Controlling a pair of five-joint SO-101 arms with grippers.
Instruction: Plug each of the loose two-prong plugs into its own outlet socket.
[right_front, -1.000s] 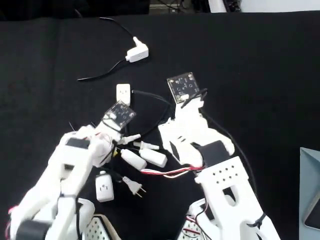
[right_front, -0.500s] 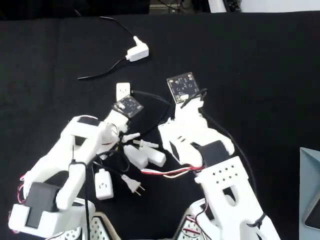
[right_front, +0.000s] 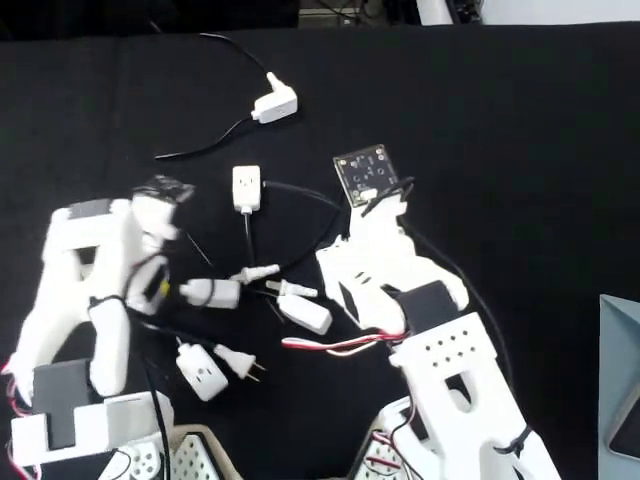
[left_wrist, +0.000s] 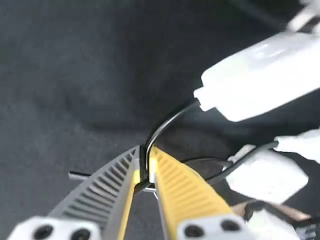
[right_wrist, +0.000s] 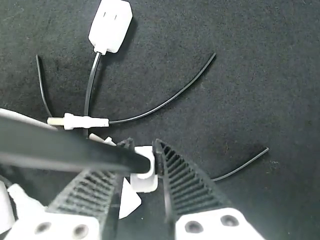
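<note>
In the left wrist view my left gripper (left_wrist: 145, 162) is shut on a thin black cord (left_wrist: 167, 122) that runs up to a white plug body (left_wrist: 260, 75). In the high view this gripper (right_front: 165, 290) sits at the left, with the plug body (right_front: 212, 292) just right of it. My right gripper (right_wrist: 142, 150) is shut on a white outlet block (right_wrist: 145, 176) at the table's middle (right_front: 305, 315). A slim white plug (right_wrist: 82, 120) lies just past it. A loose outlet socket (right_front: 246, 188) lies farther back. Another socket (right_front: 203, 372) and a two-prong plug (right_front: 240, 364) lie near the front.
An angled white plug (right_front: 274, 105) with a black cord lies at the back. Black cords (right_front: 300, 195) loop between the two arms. A grey-blue object (right_front: 620, 380) stands at the right edge. The arms' bases take up the front edge.
My left arm has swung left, dragging the cord and its white plug body leftward. The front socket and two-prong plug shifted slightly left. The right arm has kept still.
</note>
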